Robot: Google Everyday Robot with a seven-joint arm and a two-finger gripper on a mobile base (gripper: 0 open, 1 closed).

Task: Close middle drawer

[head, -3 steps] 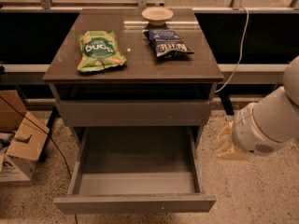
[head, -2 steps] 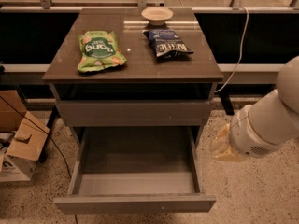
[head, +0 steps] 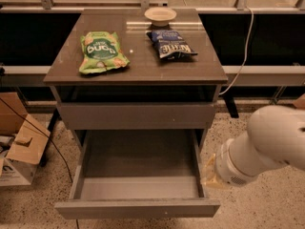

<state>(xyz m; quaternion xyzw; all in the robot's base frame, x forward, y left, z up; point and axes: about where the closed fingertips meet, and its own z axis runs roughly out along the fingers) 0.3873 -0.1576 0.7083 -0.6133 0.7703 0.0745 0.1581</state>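
Observation:
The middle drawer [head: 138, 163] is pulled far out of the grey cabinet. It is a deep grey box with nothing in it, and its plain front panel [head: 137, 208] is near the bottom of the view. Above it, the other drawer front [head: 137, 116] sits flush with the cabinet. My gripper [head: 209, 173] is at the end of the white arm [head: 267, 144], low on the right. It is just outside the open drawer's right side wall, near its front corner.
On the glossy tabletop [head: 138, 66] lie a green snack bag [head: 101, 51], a blue chip bag [head: 170, 43] and a small bowl [head: 160, 15]. Cardboard boxes [head: 19, 147] stand on the floor at left. A cable [head: 245, 46] hangs at right.
The arm has moved down and to the left, bringing the gripper closer to the open drawer's right front corner. The drawer has not moved.

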